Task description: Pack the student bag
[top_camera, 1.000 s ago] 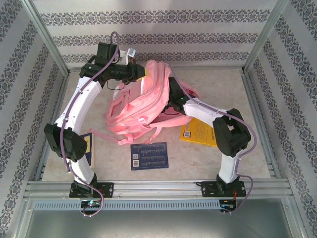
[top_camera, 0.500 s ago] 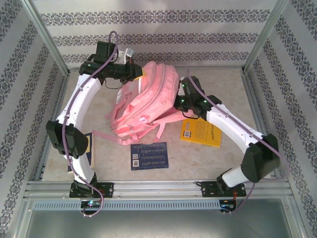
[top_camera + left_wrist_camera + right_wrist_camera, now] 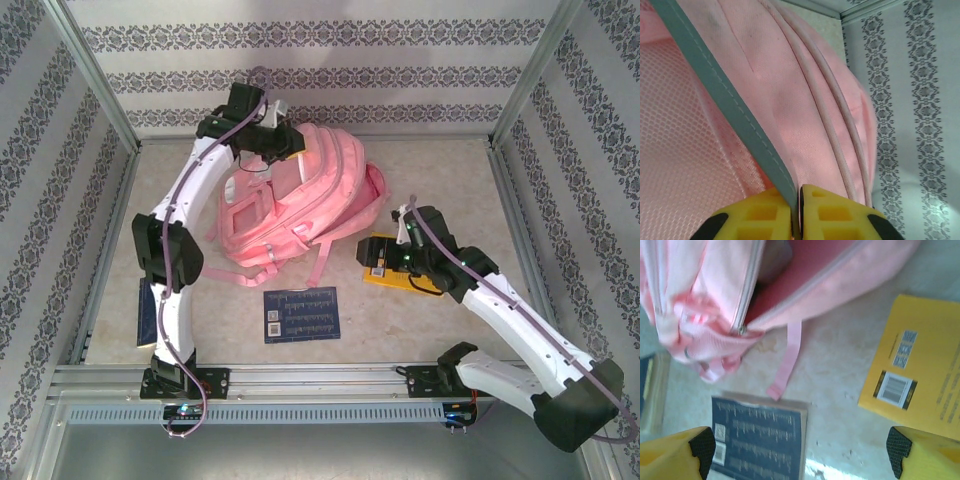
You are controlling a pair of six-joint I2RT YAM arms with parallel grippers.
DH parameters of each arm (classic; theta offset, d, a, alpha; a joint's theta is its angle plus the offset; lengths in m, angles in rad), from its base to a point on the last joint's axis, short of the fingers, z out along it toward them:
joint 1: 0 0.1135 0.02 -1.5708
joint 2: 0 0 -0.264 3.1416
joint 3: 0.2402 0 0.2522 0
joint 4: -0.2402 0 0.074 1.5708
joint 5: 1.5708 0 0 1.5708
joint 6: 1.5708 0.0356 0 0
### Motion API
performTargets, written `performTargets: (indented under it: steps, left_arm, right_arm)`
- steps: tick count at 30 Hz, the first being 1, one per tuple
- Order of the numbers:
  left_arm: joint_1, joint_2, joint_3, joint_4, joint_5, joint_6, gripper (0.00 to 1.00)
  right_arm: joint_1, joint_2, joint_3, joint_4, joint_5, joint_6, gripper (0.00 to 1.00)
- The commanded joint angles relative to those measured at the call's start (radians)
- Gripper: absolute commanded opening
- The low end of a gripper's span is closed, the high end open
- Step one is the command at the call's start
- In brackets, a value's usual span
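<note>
Top external shows the student bag [image 3: 300, 205] lying at the rear middle of the table [image 3: 450, 180]. Its long axis slants from far right to near left, with the open mouth facing right and the straps trailing toward the near edge. The left gripper [image 3: 288, 141] is clenched on a grey-edged seam at the bag's far end. The right gripper [image 3: 372, 256], spread wide and empty, hangs over the yellow book [image 3: 920, 370]. A second ago it was at the bag's mouth. The blue book [image 3: 302, 313] has not moved.
</note>
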Motion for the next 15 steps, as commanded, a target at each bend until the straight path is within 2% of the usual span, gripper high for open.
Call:
performTargets:
  steps: [1,4,7,11,13,15]
  left_arm:
    - [-0.004,0.008,0.056,-0.028,-0.042,0.020,0.19]
    - [-0.008,-0.016,0.057,-0.050,-0.066,0.017,0.35]
    - [-0.019,-0.085,0.031,-0.094,-0.119,0.032,0.47]
    - [-0.080,-0.266,-0.135,-0.138,-0.288,0.084,0.53]
    - [-0.129,-0.385,-0.287,-0.130,-0.330,0.107,0.53]
    - [-0.163,-0.511,-0.468,-0.090,-0.347,0.102,0.48]
  right_arm:
    - [0.021,0.016,-0.012,-0.039,-0.069,-0.076,0.89]
    - [0.056,0.077,0.022,-0.056,-0.103,-0.121,0.89]
    - [0.107,0.151,0.055,-0.050,-0.094,-0.152,0.88]
    - [0.144,0.277,0.072,0.001,-0.131,-0.157,0.86]
    - [0.145,0.352,0.082,0.039,-0.165,-0.146,0.85]
    - [0.144,0.411,0.096,0.078,-0.182,-0.135,0.84]
